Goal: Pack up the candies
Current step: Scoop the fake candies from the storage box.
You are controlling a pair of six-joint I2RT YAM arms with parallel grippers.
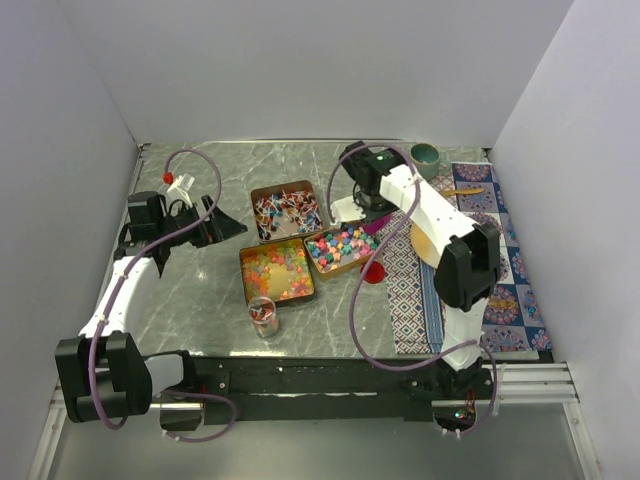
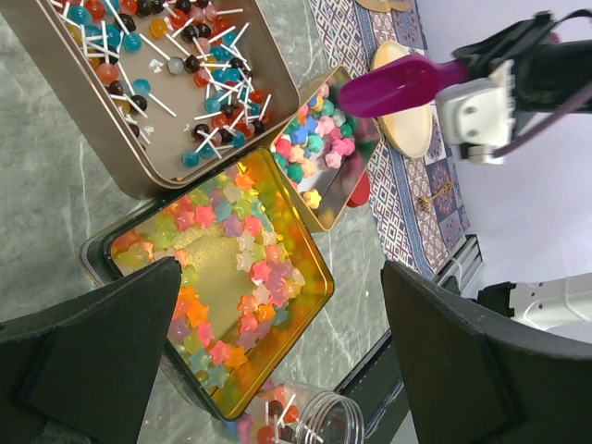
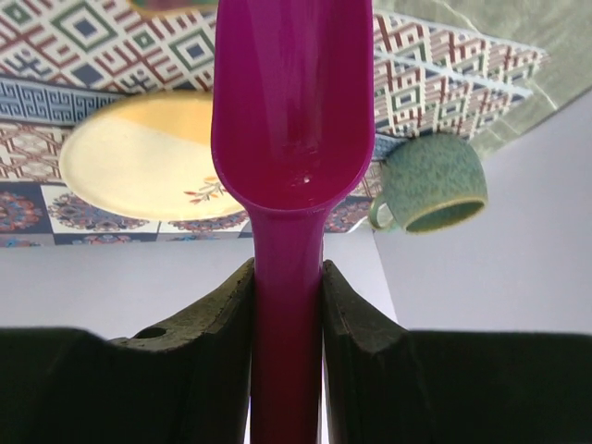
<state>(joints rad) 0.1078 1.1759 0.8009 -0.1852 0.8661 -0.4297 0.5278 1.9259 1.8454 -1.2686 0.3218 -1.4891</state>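
Note:
Three open tins hold candies: lollipops, bright star sweets, and pastel star jellies. A clear jar with a few candies stands in front of them. My right gripper is shut on the handle of the purple scoop, held in the air over the bright-sweets tin's far right edge; the bowl looks empty. My left gripper is open and empty, hovering left of the tins.
A patterned cloth on the right carries a yellow plate and a green mug. A flat red lid lies by the cloth's left edge. White walls close in three sides.

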